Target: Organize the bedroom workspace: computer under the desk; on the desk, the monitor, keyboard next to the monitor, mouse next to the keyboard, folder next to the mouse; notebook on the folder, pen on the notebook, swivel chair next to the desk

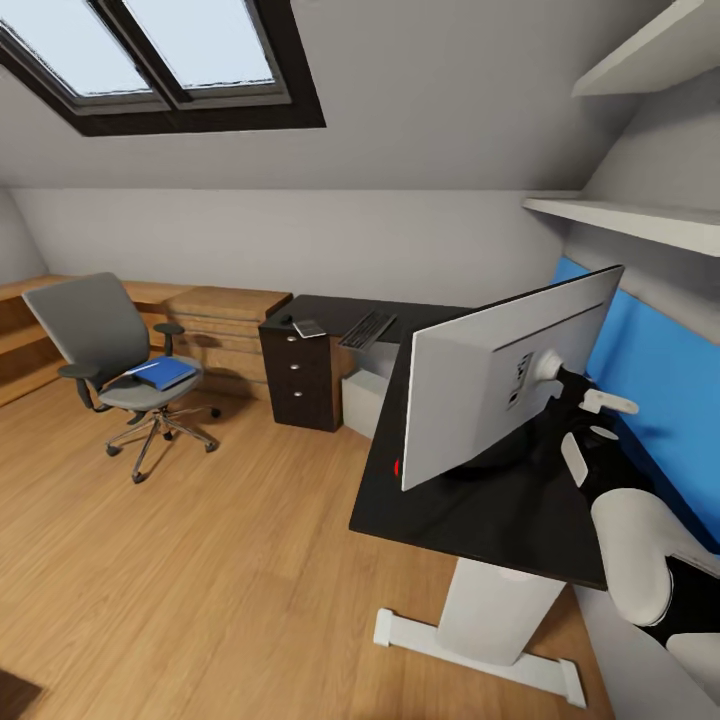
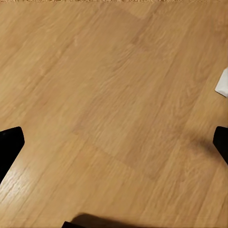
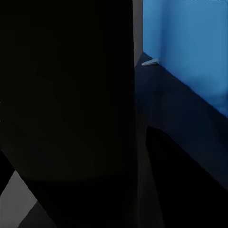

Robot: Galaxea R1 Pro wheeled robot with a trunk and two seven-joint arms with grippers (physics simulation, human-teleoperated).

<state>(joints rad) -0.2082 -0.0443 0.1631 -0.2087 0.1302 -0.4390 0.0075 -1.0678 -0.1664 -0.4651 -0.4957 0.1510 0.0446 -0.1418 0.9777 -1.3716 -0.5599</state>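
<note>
Looking down from the head camera, I see the monitor (image 1: pixel 500 375) standing on the black worktop (image 1: pixel 470 510) with its white back turned toward me and my right arm (image 1: pixel 640 560) reaching in behind it. I cannot tell from any picture whether the right gripper is open or closed; the right wrist camera gives me mostly dark surfaces with a strip of blue wall panel (image 3: pixel 190 42) beyond. The left gripper (image 2: pixel 114 142) hangs over the wooden floor (image 2: pixel 104 85), its two dark fingertips (image 2: pixel 9 145) spread wide apart with nothing between them. Farther along the worktop, the keyboard (image 1: pixel 367 329) lies near the corner, and a small grey notebook (image 1: pixel 308 327) rests on the dark drawer unit (image 1: pixel 298 385) just beside it. The swivel chair (image 1: pixel 110 350) stands well apart from the worktop on the floor, with the blue folder (image 1: pixel 163 373) lying on its seat.
</note>
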